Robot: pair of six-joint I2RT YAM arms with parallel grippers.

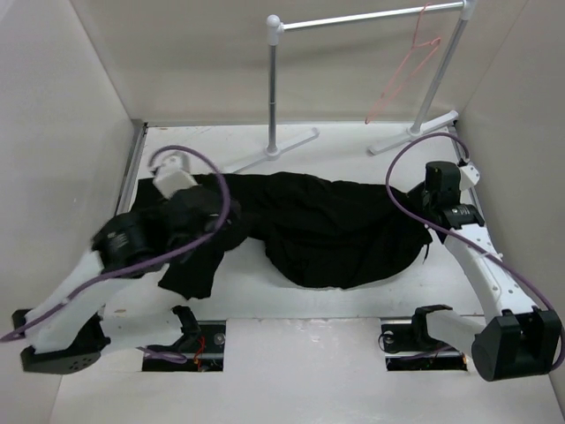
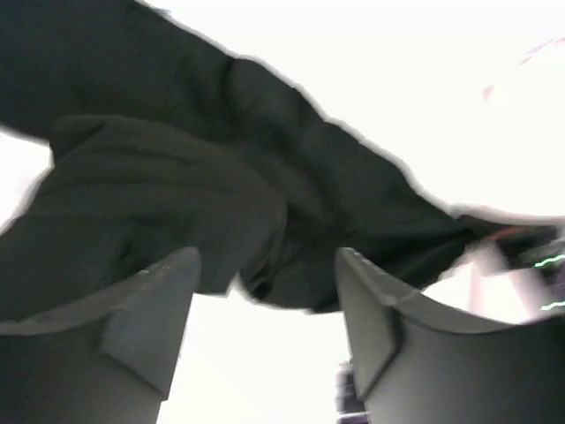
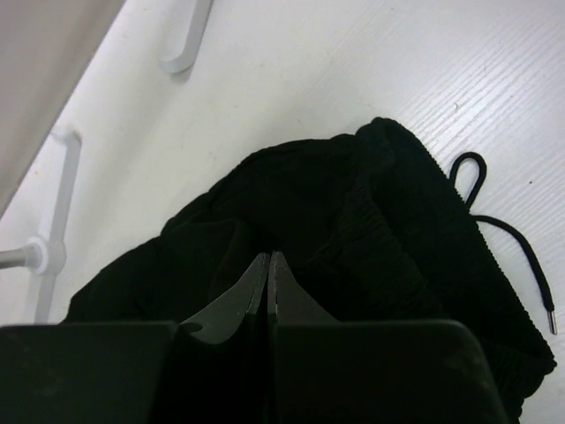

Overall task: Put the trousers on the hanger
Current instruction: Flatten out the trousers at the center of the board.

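The black trousers (image 1: 327,230) lie crumpled across the middle of the table. The pink-red hanger (image 1: 404,79) hangs from the right end of the rack's bar, far from both grippers. My left gripper (image 1: 201,208) is over the trousers' left end. In the left wrist view it (image 2: 265,265) is open, with cloth (image 2: 177,194) just past the fingertips and nothing between them. My right gripper (image 1: 424,205) is at the trousers' right end. In the right wrist view it (image 3: 267,256) is shut, its tips over the ribbed waistband (image 3: 388,221), and no cloth shows between the jaws.
The grey-white clothes rack (image 1: 274,88) stands at the back, its feet (image 1: 265,155) reaching toward the trousers. Both feet show in the right wrist view (image 3: 181,49). A black drawstring (image 3: 494,230) trails on the table. Side walls close in left and right.
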